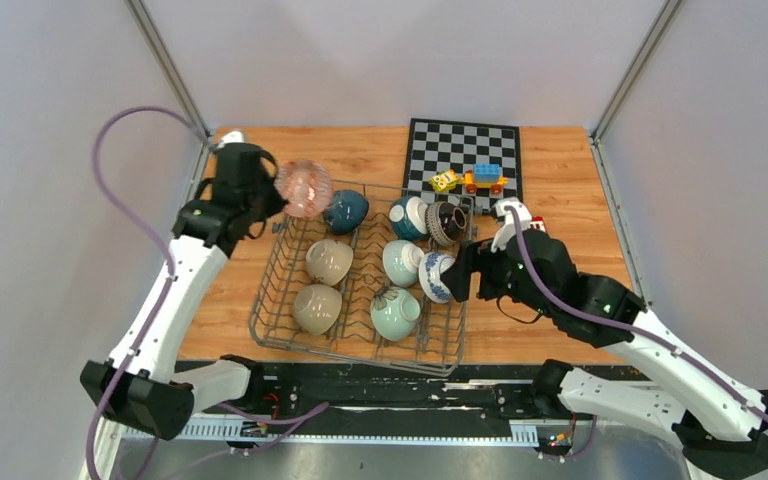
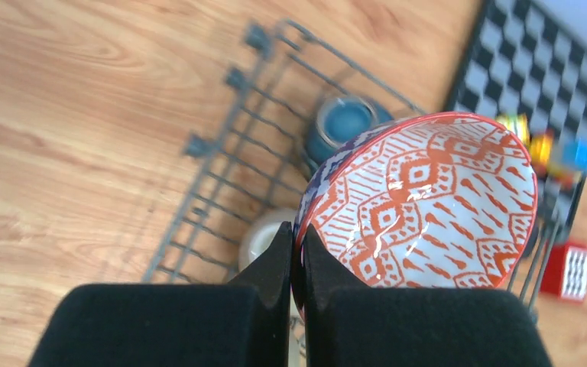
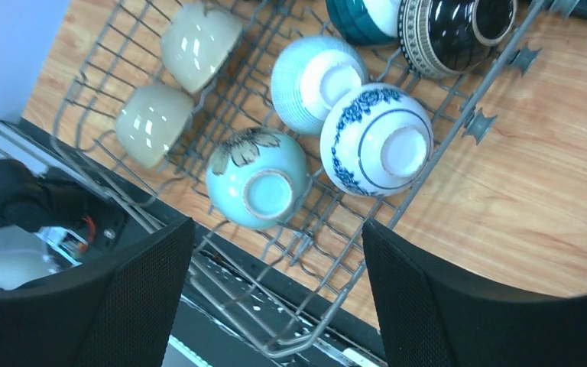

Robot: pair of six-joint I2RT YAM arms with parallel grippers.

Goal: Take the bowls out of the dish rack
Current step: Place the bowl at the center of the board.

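Between the closed fingers of the left gripper [image 2: 296,260] sits the rim of an orange-patterned bowl [image 2: 428,202], pinched at its lower left edge. The bowl stands on edge with its inside facing the wrist camera. From the top view this bowl [image 1: 303,187] is above the far-left corner of the dish rack [image 1: 260,322], clear of the wires.

Right gripper [image 3: 275,229]: jaws spread wide, nothing between them. It hangs at the right side of the rack, over the near-right rows. How high above the bowls cannot be told.

Directly under that gap:
- celadon bowl [image 3: 256,187], foot up, with a dark flower mark on its side
- blue-and-white bowl [image 3: 376,141], foot up, just beside it and close to the rack's right wire wall

Farther out in the rack:
- ribbed pale bowl [image 3: 317,80], touching the blue-and-white one
- dark striped bowl [image 3: 458,34] and teal bowl [image 3: 363,17], on edge in the far-right corner
- two beige bowls [image 1: 329,261], one behind the other in the left column
- dark blue bowl [image 1: 346,211], at the far side near the held bowl

Beyond the rack, on the wooden table [image 1: 560,200], lies a chessboard [image 1: 460,145] with toy blocks [image 1: 472,180] on its near edge.
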